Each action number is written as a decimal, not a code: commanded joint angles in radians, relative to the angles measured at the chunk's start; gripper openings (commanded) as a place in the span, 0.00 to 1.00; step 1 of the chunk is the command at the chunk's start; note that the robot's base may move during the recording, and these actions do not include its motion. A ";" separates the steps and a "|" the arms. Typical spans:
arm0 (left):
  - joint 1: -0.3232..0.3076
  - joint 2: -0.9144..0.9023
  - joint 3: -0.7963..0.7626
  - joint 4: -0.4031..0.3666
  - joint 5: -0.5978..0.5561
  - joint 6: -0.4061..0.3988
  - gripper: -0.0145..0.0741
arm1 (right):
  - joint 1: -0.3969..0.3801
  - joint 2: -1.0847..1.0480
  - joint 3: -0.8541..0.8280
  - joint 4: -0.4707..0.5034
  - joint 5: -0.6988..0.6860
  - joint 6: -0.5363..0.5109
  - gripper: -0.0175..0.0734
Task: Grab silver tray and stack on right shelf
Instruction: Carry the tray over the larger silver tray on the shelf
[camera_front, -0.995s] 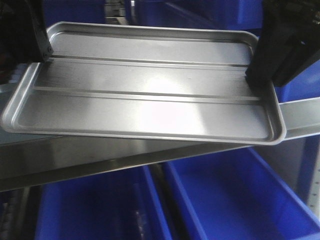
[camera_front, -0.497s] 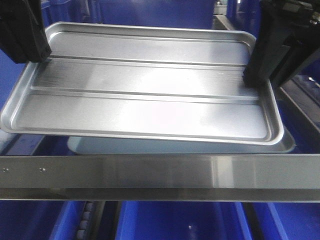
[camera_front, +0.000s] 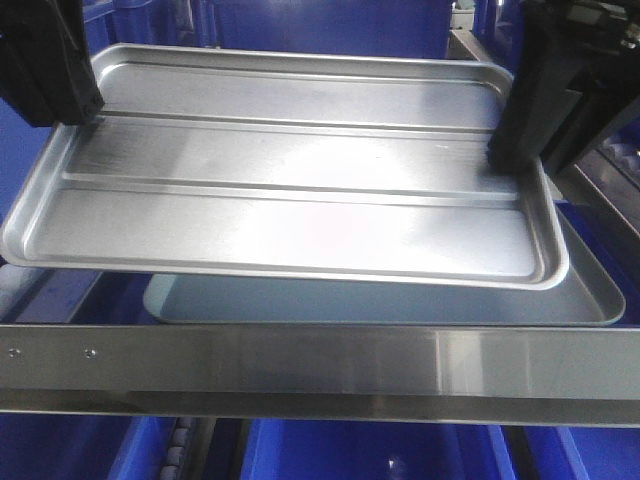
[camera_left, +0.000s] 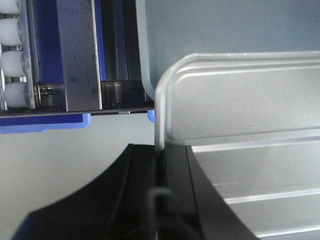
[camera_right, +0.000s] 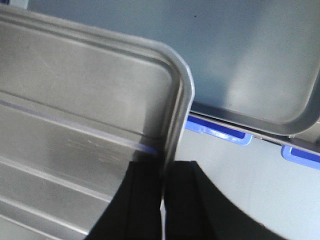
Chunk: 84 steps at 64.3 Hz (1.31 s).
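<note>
The silver tray (camera_front: 290, 200), shiny with two lengthwise ridges, hangs level in the air between both arms. My left gripper (camera_front: 88, 112) is shut on its left short rim, and the left wrist view shows the rim (camera_left: 160, 120) pinched between the black jaws of the left gripper (camera_left: 160, 162). My right gripper (camera_front: 503, 157) is shut on the right short rim, clamped near a rounded corner in the right wrist view, right gripper (camera_right: 162, 172). Below the tray runs the right shelf's shiny front crossbar (camera_front: 300, 365) with two small screws at its left end.
A larger dull grey-green tray (camera_front: 560, 295) lies on the shelf under the held tray, also seen as the dull tray (camera_right: 250, 55). White rollers (camera_left: 12, 60) line a rail on the left. Blue bins (camera_front: 300, 455) sit below the crossbar and behind.
The crossbar has dropped lower in the front view, and more of the dull tray shows beneath, reaching further right. Both grippers have kept their hold on the silver tray.
</note>
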 joint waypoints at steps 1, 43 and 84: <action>-0.009 -0.030 -0.033 0.024 -0.033 -0.001 0.05 | 0.002 -0.026 -0.033 -0.010 -0.023 -0.026 0.26; -0.009 -0.030 -0.033 0.024 -0.033 -0.001 0.05 | 0.002 -0.026 -0.033 -0.010 -0.023 -0.026 0.26; -0.009 -0.030 -0.033 0.026 -0.067 -0.001 0.05 | 0.002 -0.026 -0.034 -0.010 -0.057 -0.026 0.26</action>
